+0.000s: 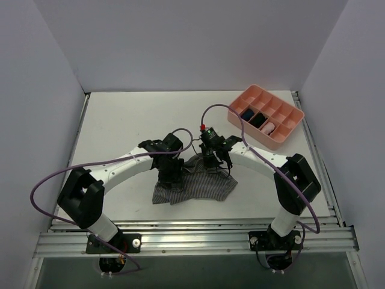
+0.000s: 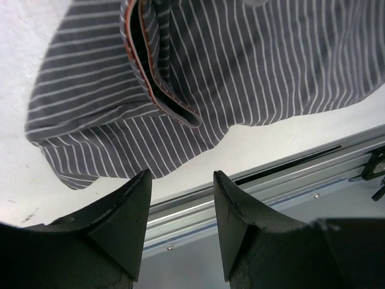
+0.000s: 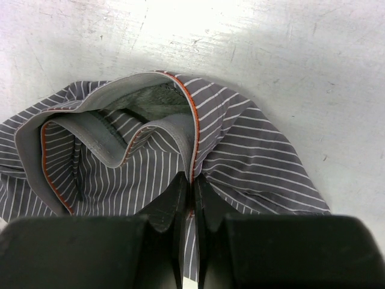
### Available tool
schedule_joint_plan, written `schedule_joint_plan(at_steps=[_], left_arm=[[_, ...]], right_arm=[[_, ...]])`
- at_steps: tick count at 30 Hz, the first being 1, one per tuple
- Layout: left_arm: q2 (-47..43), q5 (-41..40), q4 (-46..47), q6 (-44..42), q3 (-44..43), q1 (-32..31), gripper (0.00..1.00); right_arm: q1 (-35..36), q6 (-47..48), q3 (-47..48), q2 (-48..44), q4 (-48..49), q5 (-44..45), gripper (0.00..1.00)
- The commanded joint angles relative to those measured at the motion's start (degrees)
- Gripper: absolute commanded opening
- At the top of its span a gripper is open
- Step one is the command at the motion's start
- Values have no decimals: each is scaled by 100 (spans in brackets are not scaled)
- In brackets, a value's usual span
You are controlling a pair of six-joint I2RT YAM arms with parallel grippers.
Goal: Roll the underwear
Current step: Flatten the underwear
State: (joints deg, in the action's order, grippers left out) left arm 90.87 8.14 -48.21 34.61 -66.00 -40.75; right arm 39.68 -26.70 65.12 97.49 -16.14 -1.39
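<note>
On the table point(image 1: 126, 120), right gripper point(image 3: 191, 183) clamped on the underwear point(image 3: 252, 162), left gripper point(image 2: 181, 177) released.

Plain white walls point(image 1: 180, 42) are enclosing a white worktop point(image 1: 120, 120) on three sides. Bright light is washing over its scuffed surface, and silver aluminium rails point(image 1: 192, 241) are running along its near edge.

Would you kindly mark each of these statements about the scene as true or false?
1. The right gripper is pinched shut on the waistband edge of the underwear. True.
2. The left gripper holds cloth. False: its jaws stand open, with nothing between them.
3. The pink tray sits on the robot's left. False: it is at the far right.
4. Some tray compartments hold small bundles. True.
</note>
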Motion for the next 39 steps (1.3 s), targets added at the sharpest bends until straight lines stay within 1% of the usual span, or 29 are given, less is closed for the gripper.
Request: schedule_joint_plan(at_steps=[1,8,12,15,20,22,23,25,26,28,29,31,33,34,37,38,39], left_arm=[[1,-268,496,484,87,-170,54],[290,-383,996,828,157,-223,55],[545,-436,1111,933,131,-258,55],[712,-471,1199,968,131,-293,54],[915,-594,1094,1039,104,-302,50],[941,-673,1015,1083,96,-302,46],[959,-691,945,1083,96,-302,41],[950,-735,892,1083,104,-302,36],[924,-752,831,1083,131,-302,28],[880,-761,787,1074,166,-302,18],[819,-901,717,1065,157,-293,11],[757,-963,568,943,70,-284,4],[617,-1008,146,768,-253,-275,2],[546,-973,23,497,-360,-275,2],[108,-814,-583,56,-650,-275,2],[28,-823,-924,2,-703,-284,2],[-103,-814,-1067,-42,-721,-293,2]], right_arm=[[-48,24,62,-73,23,-107,0],[-48,-46,-8,-99,93,-169,0],[-39,-81,-70,-169,111,-186,0],[-48,-99,-114,-231,120,-213,0],[-39,-64,-210,-301,94,-160,0],[-48,-55,-245,-327,85,-160,0],[-48,-46,-263,-327,85,-160,0],[-48,-46,-272,-362,76,-134,0],[-40,-37,-281,-389,85,-134,0],[-39,-11,-272,-398,59,-116,0],[-48,-2,-237,-406,32,-107,0],[-57,59,-185,-441,-142,-29,0],[-48,103,-62,-573,-336,59,0],[-57,130,-18,-652,-598,138,0],[-57,183,-17,-1082,-1047,481,0],[-57,165,-61,-1353,-1136,516,0],[-48,139,-122,-1504,-1241,560,0]])
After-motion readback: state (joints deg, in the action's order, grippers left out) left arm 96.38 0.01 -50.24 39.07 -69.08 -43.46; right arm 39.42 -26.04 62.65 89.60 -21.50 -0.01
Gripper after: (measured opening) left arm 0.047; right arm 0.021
